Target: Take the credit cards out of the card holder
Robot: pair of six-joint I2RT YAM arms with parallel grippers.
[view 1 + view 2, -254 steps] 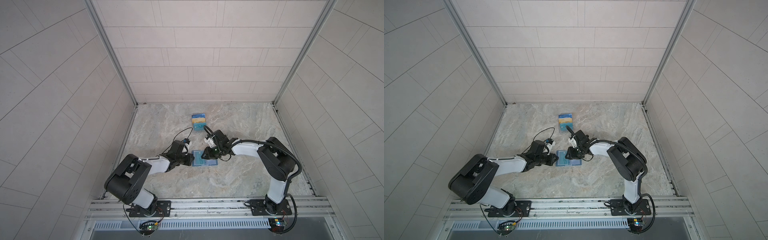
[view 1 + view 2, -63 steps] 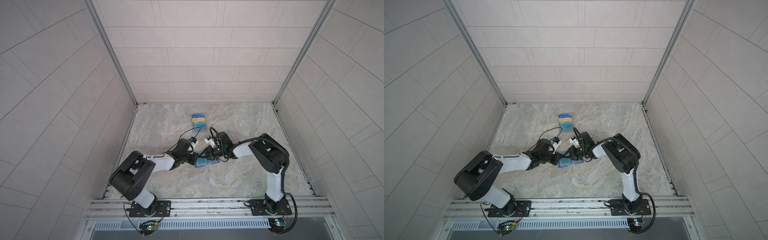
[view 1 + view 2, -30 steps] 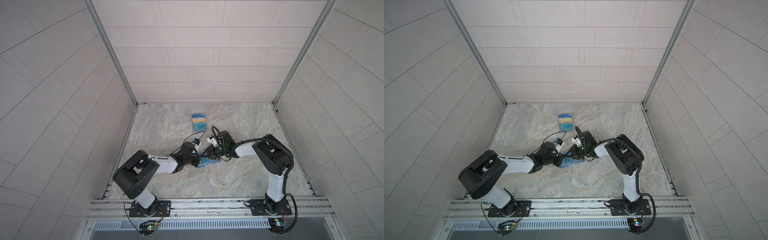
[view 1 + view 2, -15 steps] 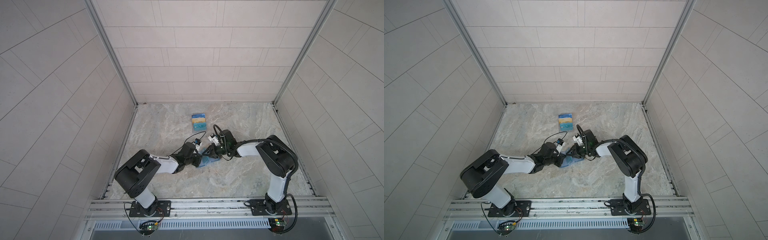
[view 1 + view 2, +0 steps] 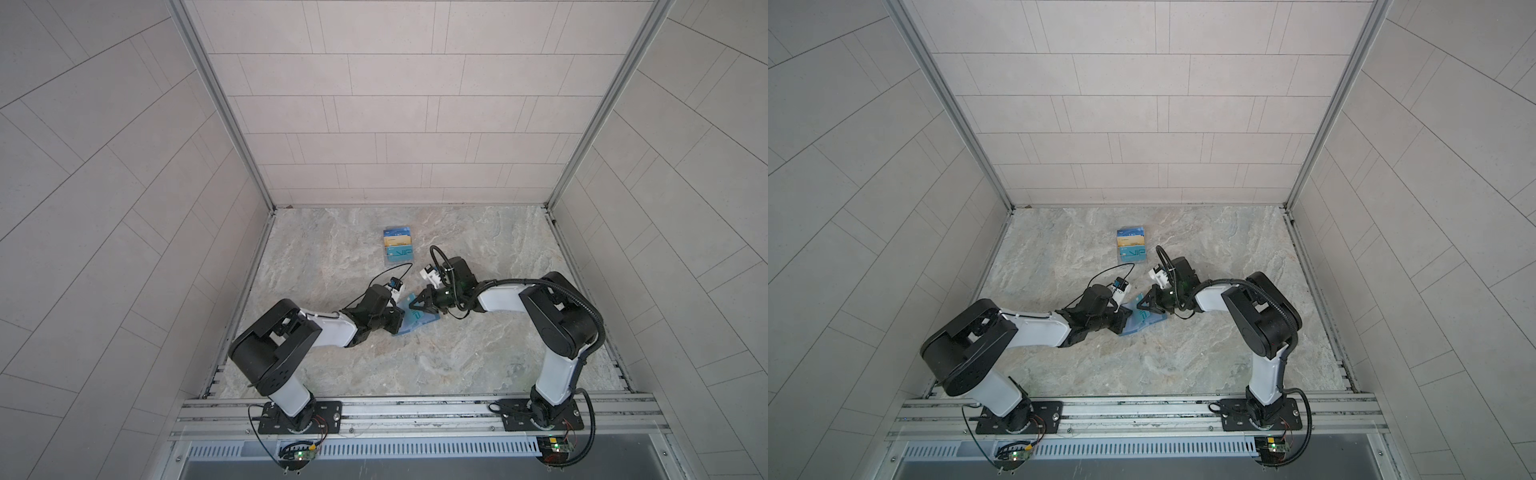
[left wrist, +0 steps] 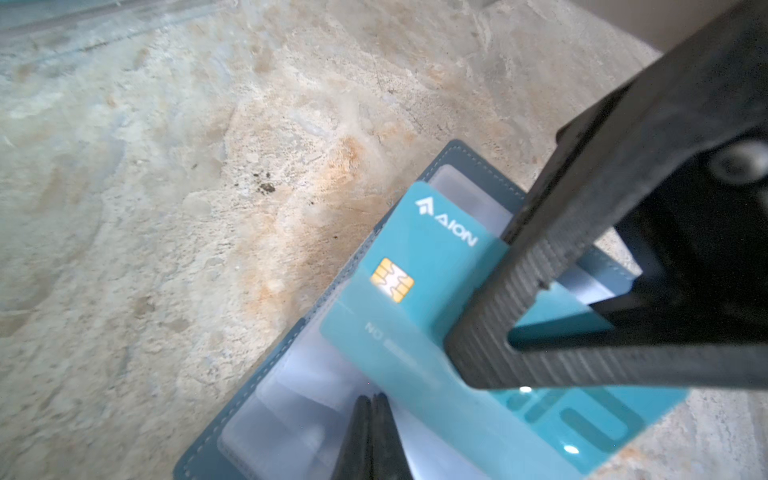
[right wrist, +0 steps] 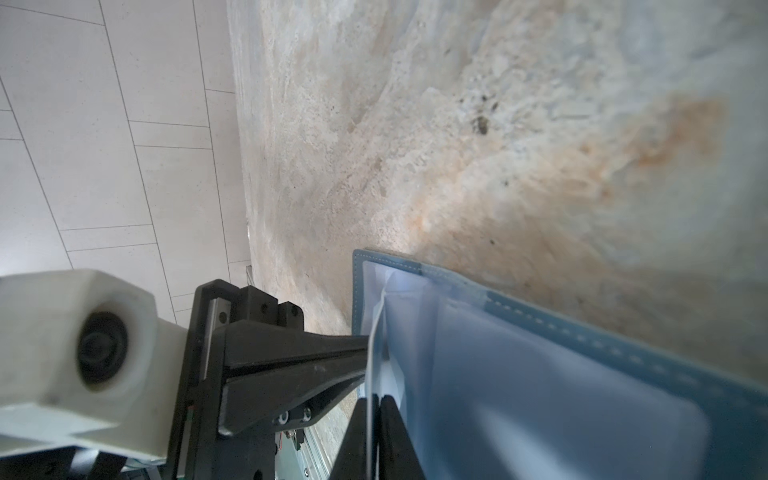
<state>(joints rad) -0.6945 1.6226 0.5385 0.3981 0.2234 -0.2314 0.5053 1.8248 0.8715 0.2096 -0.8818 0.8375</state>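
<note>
Left hand (image 6: pixel 371 401), from 9 o'clock, pinches card holder (image 6: pixel 249 415) tight; right hand (image 6: pixel 455 355), from 3 o'clock, clamps teal credit card (image 6: pixel 415 257).

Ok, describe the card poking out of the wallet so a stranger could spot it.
On the marble table, find the open blue wallet in front of the card stand. The card poking from its clear sleeve is teal, with a gold chip and white AION lettering.
</note>
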